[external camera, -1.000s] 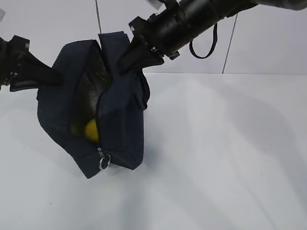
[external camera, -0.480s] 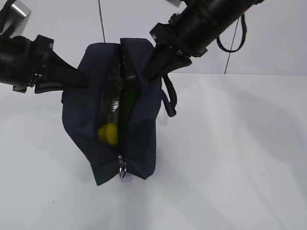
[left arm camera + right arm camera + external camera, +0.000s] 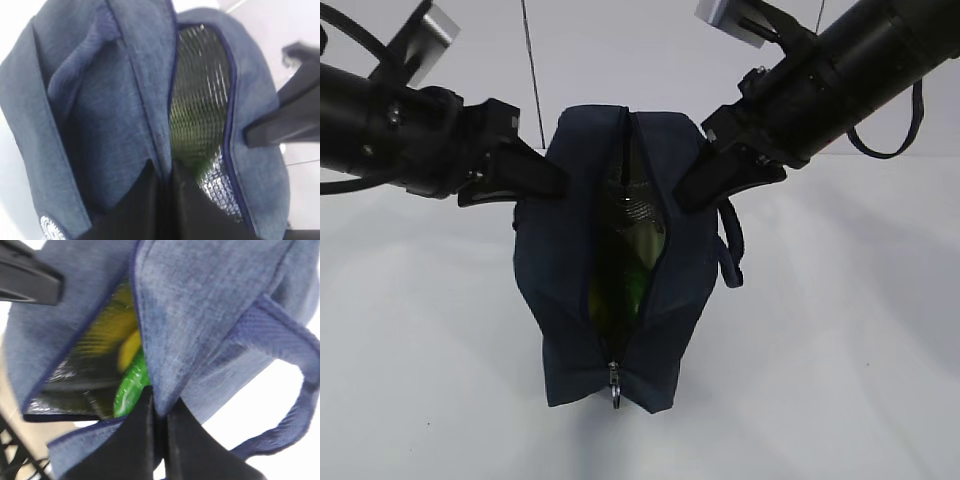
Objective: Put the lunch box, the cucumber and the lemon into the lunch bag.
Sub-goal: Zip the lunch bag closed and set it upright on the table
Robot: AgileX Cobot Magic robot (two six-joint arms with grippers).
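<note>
The navy lunch bag (image 3: 565,300) stands on its end at the middle of the table, its zipper slit facing me. My left gripper (image 3: 558,183) is shut on the bag's left wall near the top; in the left wrist view (image 3: 165,172) it pinches the edge beside the foil lining (image 3: 200,115). My right gripper (image 3: 682,200) is shut on the right wall, which shows pinched in the right wrist view (image 3: 157,405). The green cucumber (image 3: 129,387) and the yellow lemon (image 3: 127,351) lie inside; green glints through the slit (image 3: 625,290). The lunch box is hidden.
A metal ring zipper pull (image 3: 616,397) hangs at the bag's lower end. A loop handle (image 3: 730,250) droops on the bag's right side. The white table (image 3: 840,350) spreads around the bag, with a white wall (image 3: 620,60) behind.
Both arms have carried the bag to the right and turned it more upright. The slit has narrowed, and the lemon seen through it earlier no longer shows in the exterior view.
</note>
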